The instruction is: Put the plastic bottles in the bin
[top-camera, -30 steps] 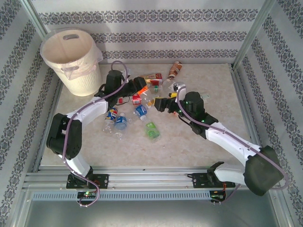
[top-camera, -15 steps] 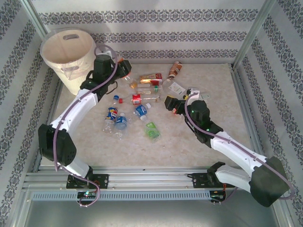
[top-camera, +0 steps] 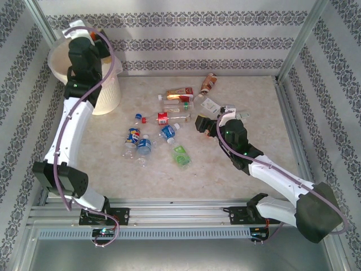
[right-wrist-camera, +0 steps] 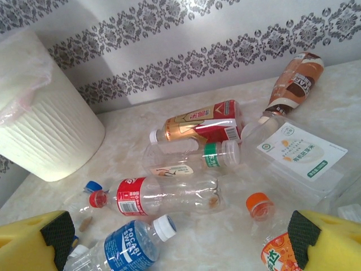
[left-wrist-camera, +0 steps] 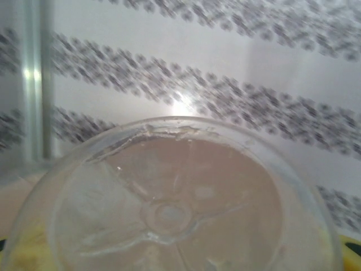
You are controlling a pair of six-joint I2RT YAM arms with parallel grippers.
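Observation:
My left gripper (top-camera: 101, 48) is raised over the rim of the cream-white bin (top-camera: 110, 96), shut on a clear plastic bottle whose round base (left-wrist-camera: 169, 214) is close to the left wrist camera. My right gripper (right-wrist-camera: 180, 248) hangs open low over the table, its yellow fingertips (right-wrist-camera: 34, 243) wide apart with nothing between them. Ahead of it lie a red-label bottle (right-wrist-camera: 163, 195), a blue-label bottle (right-wrist-camera: 127, 245), a green-label bottle (right-wrist-camera: 186, 158) and a red-and-gold bottle (right-wrist-camera: 203, 125). An orange-label bottle (right-wrist-camera: 279, 251) lies by its right finger.
A brown bottle (top-camera: 208, 83) lies near the back wall. A clear box with a white label (right-wrist-camera: 299, 152) sits right of the pile. Two blue-label bottles (top-camera: 138, 141) and a green one (top-camera: 181, 155) lie nearer the arms.
My left arm has swung up and left from the bottle pile to above the bin, carrying the clear bottle. My right arm drew back slightly to the right, still open.

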